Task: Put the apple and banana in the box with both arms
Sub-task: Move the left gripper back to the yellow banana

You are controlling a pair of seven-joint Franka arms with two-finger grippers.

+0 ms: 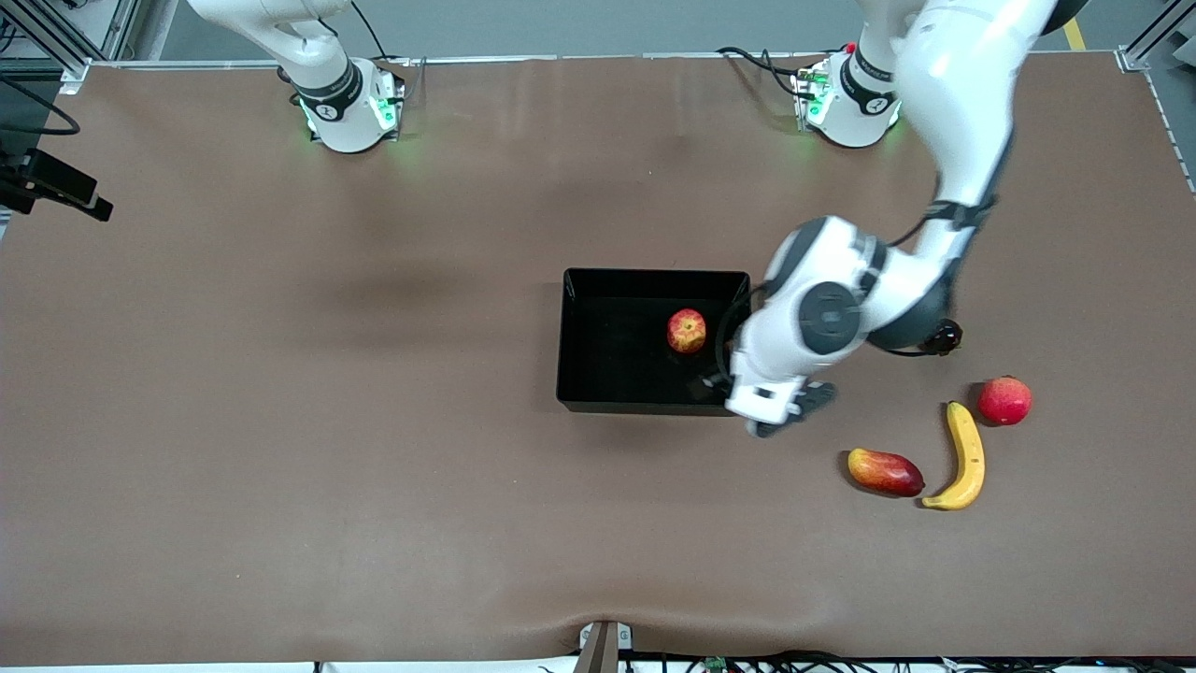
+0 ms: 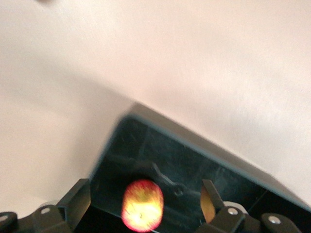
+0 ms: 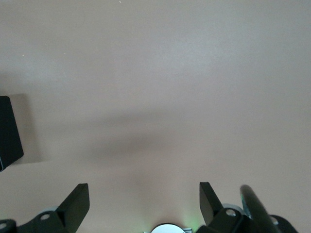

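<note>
My left fingers point(image 2: 80, 199) hang spread over the box point(image 1: 579, 336), gripping nothing; the apple point(image 1: 687, 331) lies inside it, at its three o'clock side; the banana point(image 1: 965, 458) lies on the worktop point(image 1: 280, 449), at four o'clock from the box; my right fingers point(image 3: 77, 201), spread and bare, wait over plain worktop.

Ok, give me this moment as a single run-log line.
apple: in box | banana: on table, not yet picked | left gripper: jaws open over box, above apple | right gripper: jaws open, arm waiting

Broad brown table point(image 1: 280, 449) with metal frame posts point(image 1: 56, 47) at its corners, evenly lit.
</note>
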